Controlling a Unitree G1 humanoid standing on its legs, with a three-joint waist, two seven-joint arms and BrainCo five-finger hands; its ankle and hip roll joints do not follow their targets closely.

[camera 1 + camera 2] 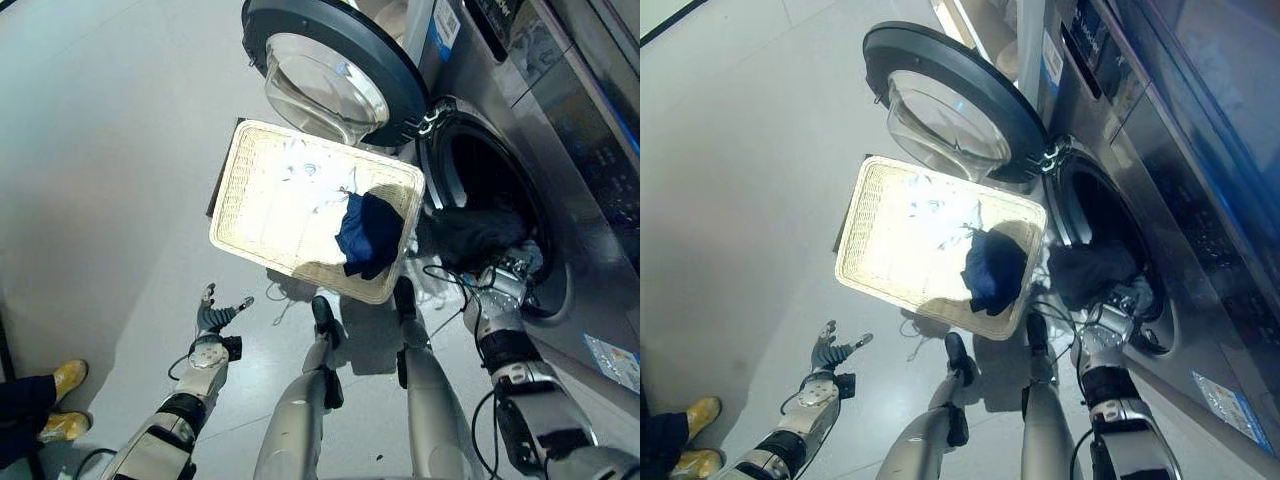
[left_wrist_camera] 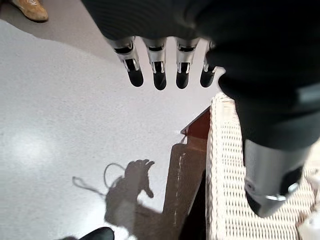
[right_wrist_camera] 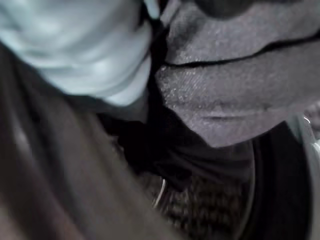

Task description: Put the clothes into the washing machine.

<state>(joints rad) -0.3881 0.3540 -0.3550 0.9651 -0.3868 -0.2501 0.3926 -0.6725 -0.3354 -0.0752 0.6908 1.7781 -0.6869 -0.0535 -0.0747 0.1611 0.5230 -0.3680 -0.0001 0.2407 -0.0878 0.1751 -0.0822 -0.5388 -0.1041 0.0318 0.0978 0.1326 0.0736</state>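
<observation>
A white wicker basket stands before the washing machine. In it lie white clothes and a dark blue garment at the end nearest the machine. The round door is swung wide open over the basket's far side. A dark grey garment hangs bunched in the mouth of the drum. My right hand is at the drum's lower rim, right against that garment. My left hand hovers open over the floor, short of the basket, holding nothing; its fingers are straight.
A reddish-brown stand shows under the basket's edge. A person in yellow shoes stands at the lower left. Bare grey floor spreads to the left of the basket.
</observation>
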